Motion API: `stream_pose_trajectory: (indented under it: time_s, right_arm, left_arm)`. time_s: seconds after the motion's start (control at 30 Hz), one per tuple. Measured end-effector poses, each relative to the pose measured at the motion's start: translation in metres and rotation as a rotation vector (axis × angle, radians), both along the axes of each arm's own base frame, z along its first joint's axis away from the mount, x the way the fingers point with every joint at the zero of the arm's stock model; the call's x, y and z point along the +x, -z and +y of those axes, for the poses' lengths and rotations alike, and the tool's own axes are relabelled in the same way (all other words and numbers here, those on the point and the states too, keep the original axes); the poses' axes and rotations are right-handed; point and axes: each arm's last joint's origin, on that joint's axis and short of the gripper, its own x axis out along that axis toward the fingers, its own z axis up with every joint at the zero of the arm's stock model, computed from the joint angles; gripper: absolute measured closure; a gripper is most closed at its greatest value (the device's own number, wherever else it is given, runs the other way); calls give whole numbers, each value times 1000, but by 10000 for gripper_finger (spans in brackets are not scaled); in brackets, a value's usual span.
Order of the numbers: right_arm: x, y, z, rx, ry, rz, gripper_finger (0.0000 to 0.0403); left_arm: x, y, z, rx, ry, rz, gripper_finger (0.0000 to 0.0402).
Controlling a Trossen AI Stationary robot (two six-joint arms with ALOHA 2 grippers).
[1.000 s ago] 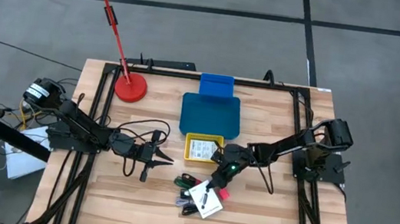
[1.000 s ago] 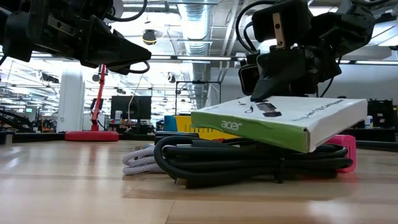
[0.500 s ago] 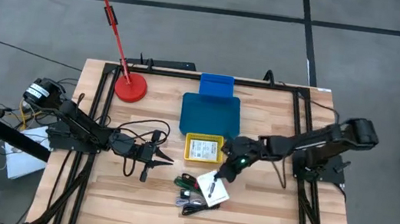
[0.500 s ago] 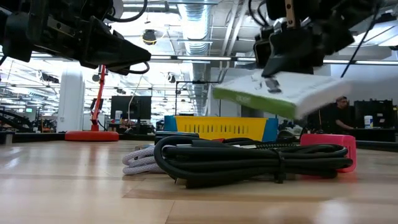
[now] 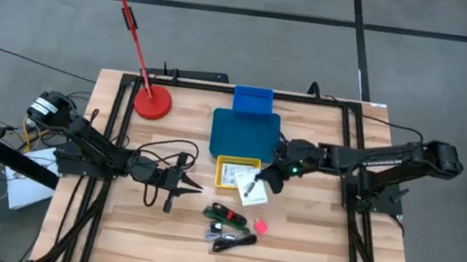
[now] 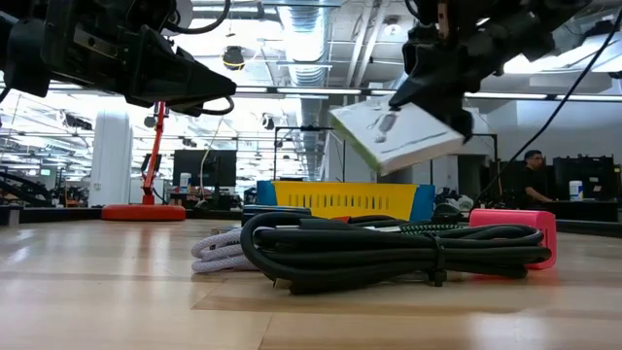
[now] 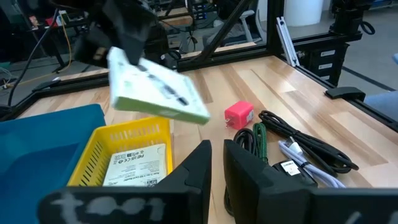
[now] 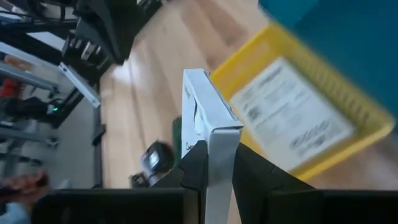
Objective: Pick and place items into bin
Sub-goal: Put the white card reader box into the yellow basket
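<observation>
The right end effector (image 5: 265, 179) is clamped on a white-and-green box (image 5: 251, 188), held tilted in the air just beside the yellow bin (image 5: 236, 173). The left end effector (image 5: 183, 181) hangs closed and empty over the surface (image 5: 112, 233).

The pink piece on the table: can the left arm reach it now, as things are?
Probably yes. The pink piece lies uncovered beside the black cable. The left gripper, shut and empty, hangs near, nothing between. The right gripper holds the white box up by the yellow bin.

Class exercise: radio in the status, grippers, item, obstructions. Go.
Right gripper shut on white box, in the air by yellow bin. Left gripper shut, idle. Nothing between box and bin.
</observation>
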Motion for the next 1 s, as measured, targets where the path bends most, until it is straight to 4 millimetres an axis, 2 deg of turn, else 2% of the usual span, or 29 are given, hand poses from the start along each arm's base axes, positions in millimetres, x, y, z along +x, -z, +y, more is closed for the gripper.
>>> stream_pose_trajectory:
  time_s: [0.2, 0.4, 0.57, 1.0]
  right_arm:
    - [3, -5, -13, -172, 17, -79, 356]
    - [7, -12, -20, -268, 14, -161, 356]
    - [7, -12, -23, -352, 37, -157, 355]
    - [7, -12, -20, -371, 16, -161, 288]
  left_arm:
    - [0, 0, 0, 1, 0, 0, 370]
    - [0, 0, 0, 0, 0, 0, 370]
    - [0, 0, 0, 0, 0, 0, 370]
    - [0, 0, 0, 0, 0, 0, 370]
